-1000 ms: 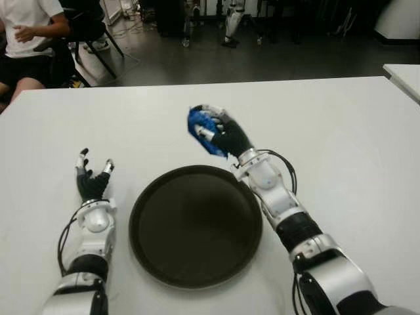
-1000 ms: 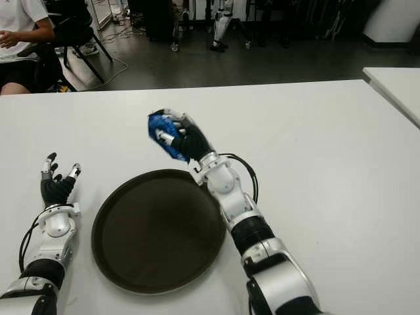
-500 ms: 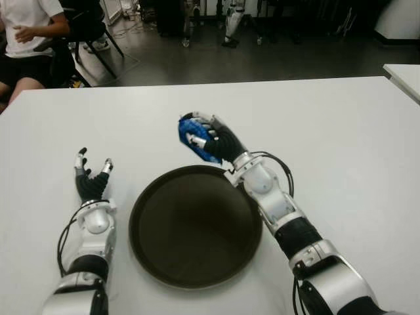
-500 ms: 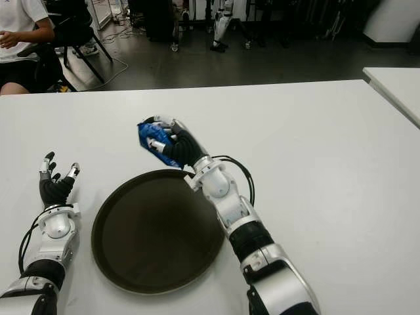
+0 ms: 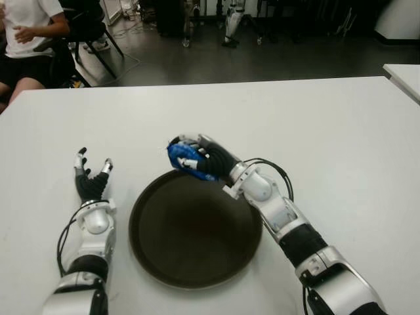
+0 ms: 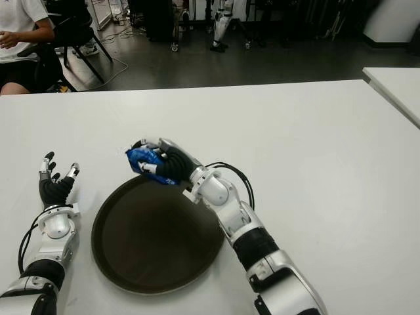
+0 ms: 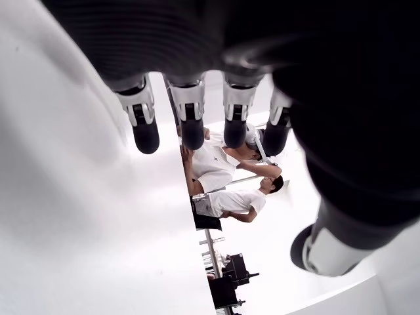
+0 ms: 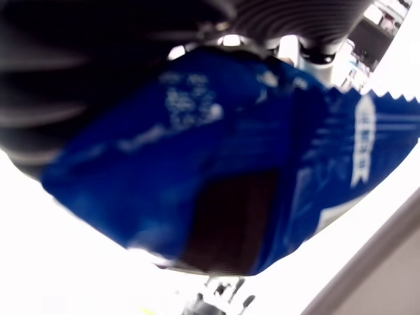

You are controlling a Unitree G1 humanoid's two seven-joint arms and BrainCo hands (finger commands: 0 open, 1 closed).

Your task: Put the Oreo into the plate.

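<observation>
A blue Oreo packet (image 5: 182,156) is clamped in my right hand (image 5: 197,157), fingers curled around it, just above the far rim of the round dark plate (image 5: 195,256). The right wrist view is filled by the packet (image 8: 262,151), with black fingers (image 8: 98,79) wrapped over it. The plate lies on the white table (image 5: 328,131) in front of me and holds nothing. My left hand (image 5: 90,178) shows to the left of the plate, fingers spread and holding nothing; its fingertips (image 7: 190,131) show extended in the left wrist view.
A seated person (image 5: 29,39) is beyond the table's far left corner. Chairs and equipment stand on the dark floor past the far edge. A second white table (image 5: 403,75) shows at the far right.
My right hand has carried the Oreo packet down and to the left, from beyond the plate to its far rim. The left hand has not moved.
</observation>
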